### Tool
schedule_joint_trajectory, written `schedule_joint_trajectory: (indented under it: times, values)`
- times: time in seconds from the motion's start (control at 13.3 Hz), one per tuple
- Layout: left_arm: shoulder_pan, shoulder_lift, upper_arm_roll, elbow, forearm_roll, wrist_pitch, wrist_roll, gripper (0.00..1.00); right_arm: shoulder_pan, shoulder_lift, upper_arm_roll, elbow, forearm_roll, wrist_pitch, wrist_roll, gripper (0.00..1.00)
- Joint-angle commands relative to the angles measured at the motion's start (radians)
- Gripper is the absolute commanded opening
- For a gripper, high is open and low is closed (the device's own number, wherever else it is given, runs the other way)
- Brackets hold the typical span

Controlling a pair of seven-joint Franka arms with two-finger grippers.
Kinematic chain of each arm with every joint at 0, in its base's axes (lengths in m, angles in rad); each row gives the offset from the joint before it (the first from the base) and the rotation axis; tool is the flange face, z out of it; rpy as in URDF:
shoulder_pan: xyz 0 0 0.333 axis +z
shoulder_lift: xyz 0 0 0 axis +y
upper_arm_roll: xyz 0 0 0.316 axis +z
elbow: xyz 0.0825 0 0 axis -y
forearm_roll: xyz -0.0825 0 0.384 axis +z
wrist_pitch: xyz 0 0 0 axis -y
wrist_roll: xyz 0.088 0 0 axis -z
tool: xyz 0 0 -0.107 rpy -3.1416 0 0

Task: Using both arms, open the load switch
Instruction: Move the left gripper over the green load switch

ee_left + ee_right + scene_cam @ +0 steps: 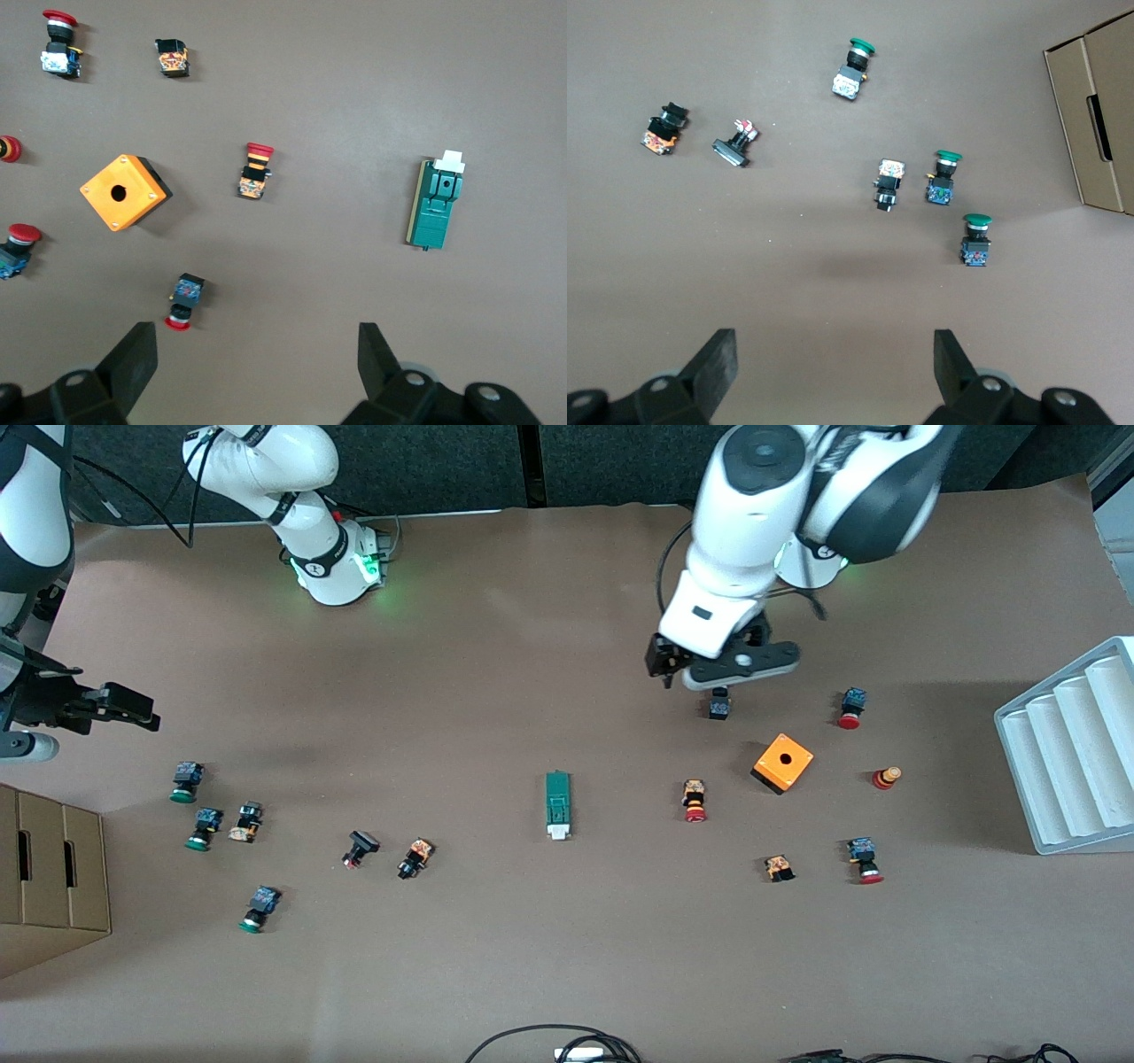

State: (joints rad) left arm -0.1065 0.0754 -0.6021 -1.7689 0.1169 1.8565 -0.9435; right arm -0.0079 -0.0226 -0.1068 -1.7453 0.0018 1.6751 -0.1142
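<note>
1. Load switch (557,804) lies flat on the brown table (532,957), about midway between the two arms' ends. Its white tab points toward the front camera. Nothing touches it.
2. Left gripper (709,669) hangs over the table toward the left arm's end, above a small blue-bodied push button (719,708). In the left wrist view the fingers (133,359) stand wide apart with bare table between them — nothing held.
3. That wrist view also shows the load switch (436,202) well apart from the fingers, and the orange cube (124,191) with its round hole.
4. Right gripper (115,707) hovers at the right arm's end of the table, to one side of the cardboard box (53,877). Its fingers (718,363) are spread wide and empty — only table surface between them.
5. Below the right gripper: a cluster of green-capped push buttons (186,781), none touched.
6. Orange cube (783,763) sits toward the left arm's end, with red-capped push buttons (695,801) scattered around it.
7. White ribbed tray (1067,748) sits at the left arm's end of the table.
</note>
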Motion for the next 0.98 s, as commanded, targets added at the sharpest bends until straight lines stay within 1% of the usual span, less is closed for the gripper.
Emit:
schedule_joint_trajectory:
  times: [0.0, 0.15, 0.3, 0.38, 0.53, 0.6, 0.75, 0.9]
  values:
    - [-0.088, 0.027, -0.001, -0.029, 0.097, 0.061, -0.144, 1.00, 0.003, 0.016, 0.001, 0.012, -0.011, -0.006, 0.007, 1.00]
    - [-0.154, 0.091, -0.001, -0.026, 0.212, 0.116, -0.233, 1.00, 0.003, 0.029, 0.003, 0.013, -0.008, -0.005, 0.007, 1.00]
    - [-0.209, 0.153, -0.001, -0.027, 0.323, 0.197, -0.372, 1.00, 0.003, 0.038, 0.003, 0.016, 0.003, -0.005, 0.007, 1.00]
    - [-0.228, 0.190, -0.001, -0.023, 0.390, 0.234, -0.426, 1.00, 0.003, 0.038, 0.003, 0.018, 0.006, -0.005, 0.011, 1.00]
    - [-0.257, 0.253, -0.001, -0.021, 0.519, 0.300, -0.523, 1.00, 0.002, 0.041, 0.003, 0.026, 0.041, -0.006, 0.018, 1.00]
    - [-0.274, 0.279, -0.001, -0.023, 0.577, 0.312, -0.565, 1.00, 0.003, 0.059, 0.001, 0.038, 0.067, -0.005, 0.025, 1.00]
    - [-0.318, 0.328, 0.001, -0.024, 0.712, 0.313, -0.670, 1.00, 0.002, 0.137, 0.001, 0.128, 0.115, -0.017, 0.059, 1.00]
    - [-0.354, 0.388, 0.001, -0.023, 0.867, 0.313, -0.837, 1.00, 0.002, 0.222, 0.001, 0.200, 0.159, -0.038, 0.082, 1.00]
